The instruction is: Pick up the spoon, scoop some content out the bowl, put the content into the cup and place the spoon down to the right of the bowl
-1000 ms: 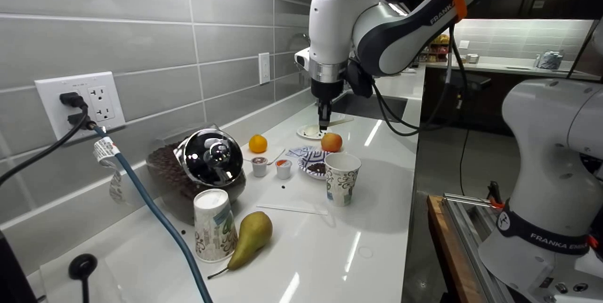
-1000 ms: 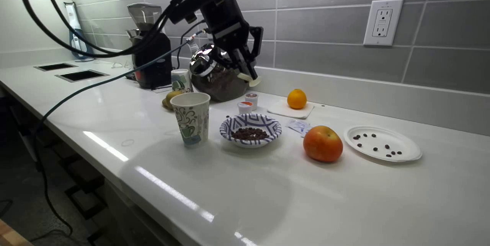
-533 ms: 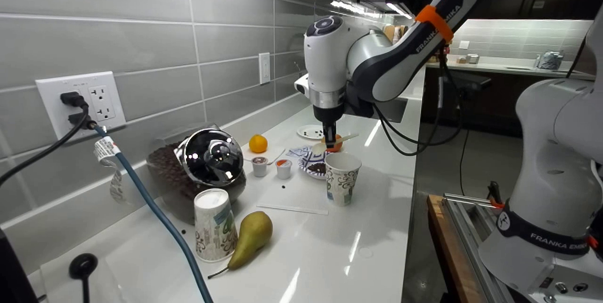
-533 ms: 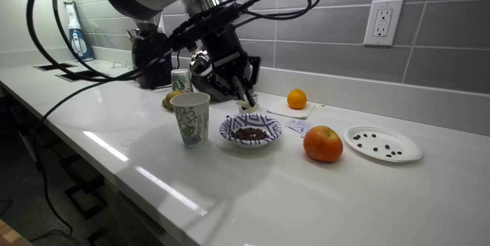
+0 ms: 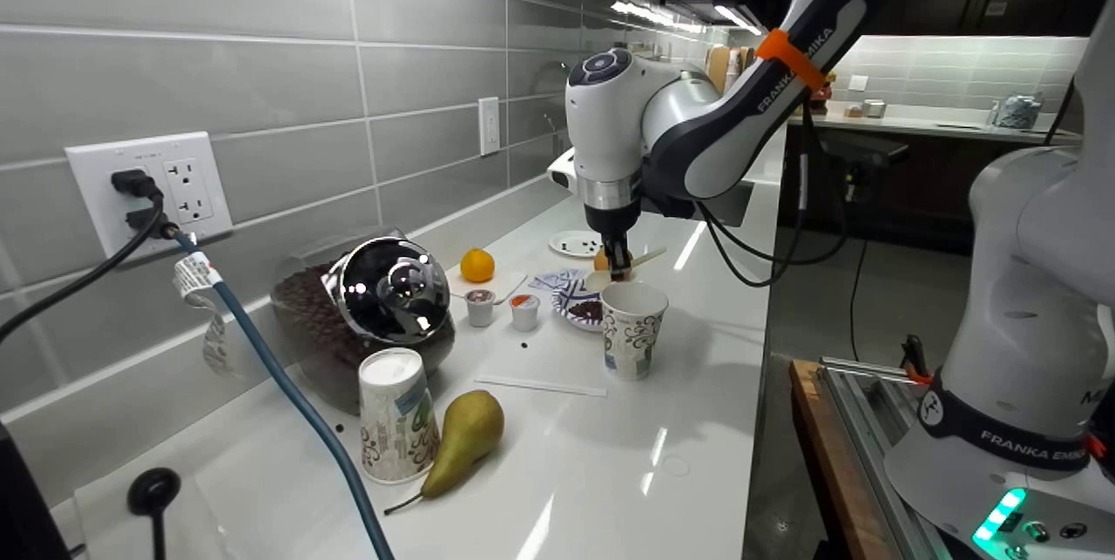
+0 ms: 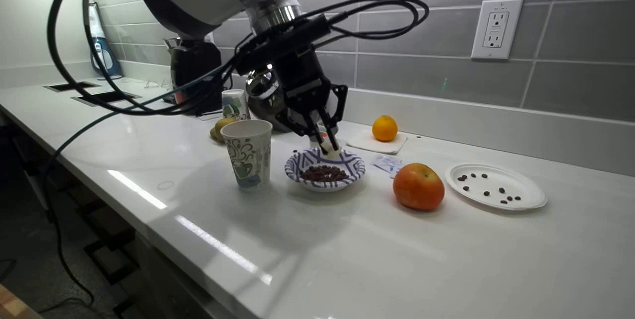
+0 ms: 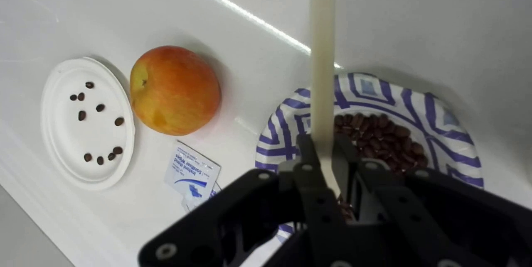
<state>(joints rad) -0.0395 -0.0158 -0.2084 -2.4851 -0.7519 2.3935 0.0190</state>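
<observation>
Spoon, pale, with a flat, straight handle: we find it clamped in the gripper, over the bowl. That bowl is round and shallow, white with purple bands, and contains smooth, dark-red beans. Near it we locate the upright, tapered cup with scroll print. Nearby lie a round apple, a flat packet and a white plate. In the wrist view, the gripper hides part of the bowl.
</observation>
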